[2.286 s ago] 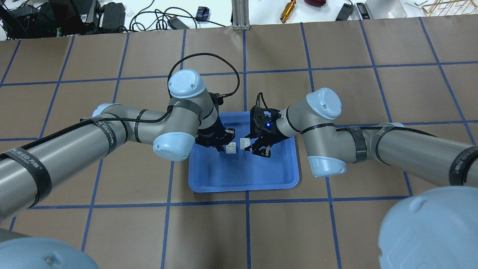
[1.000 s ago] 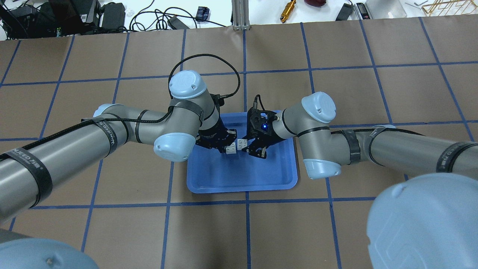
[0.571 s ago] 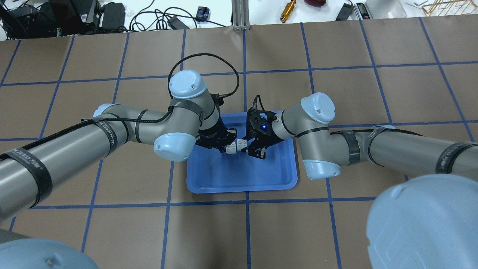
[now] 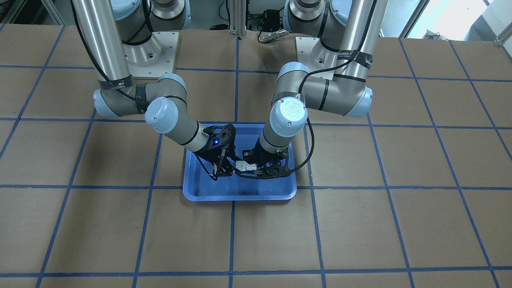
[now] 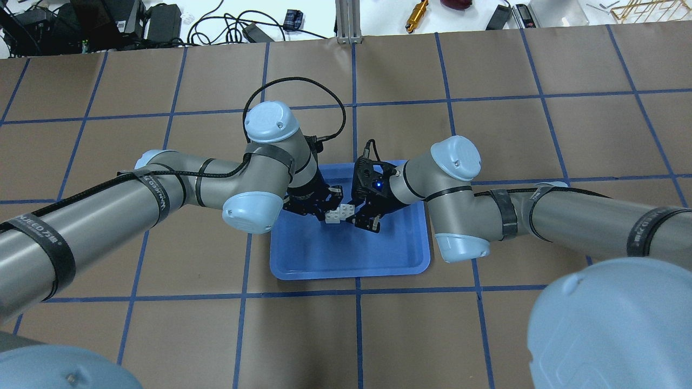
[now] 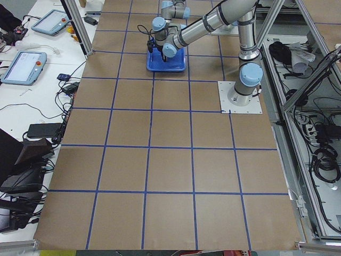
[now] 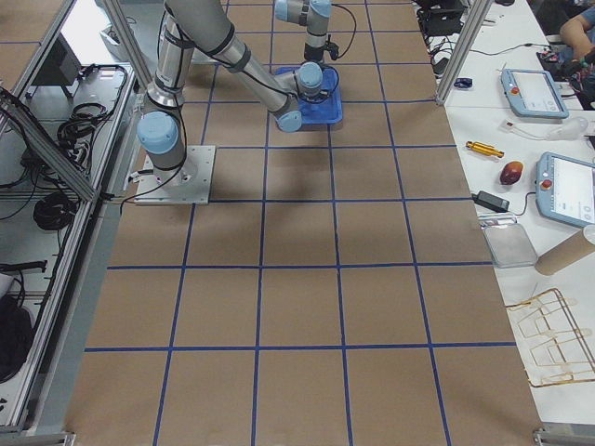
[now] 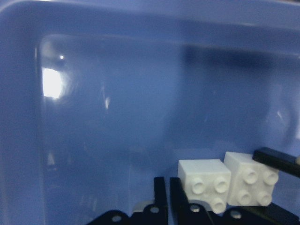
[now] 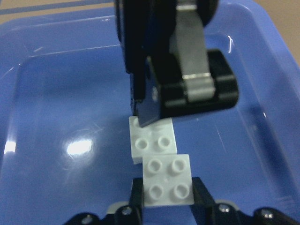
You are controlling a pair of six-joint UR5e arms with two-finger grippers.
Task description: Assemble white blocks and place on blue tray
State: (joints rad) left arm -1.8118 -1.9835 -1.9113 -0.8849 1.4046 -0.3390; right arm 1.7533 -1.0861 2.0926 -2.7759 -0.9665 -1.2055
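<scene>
Overhead exterior shows the brown table (image 5: 486,135), crossed by blue tape lines, with the left arm (image 5: 108,210) and right arm (image 5: 567,216) both reaching in over the blue tray (image 5: 351,273). Both wrists hang above the tray's half farther from the robot, tilted toward each other. The left gripper (image 5: 331,212) is pinching the first white block (image 8: 205,183) between its fingers, and the right gripper (image 5: 352,210) is clamped on the second white block (image 9: 168,180). Both blocks are inside the tray's rim, over its floor near the middle of its width. Their studs face up, and they meet edge to edge, slightly offset from each other. Whether either block rests on the tray floor cannot be told.
</scene>
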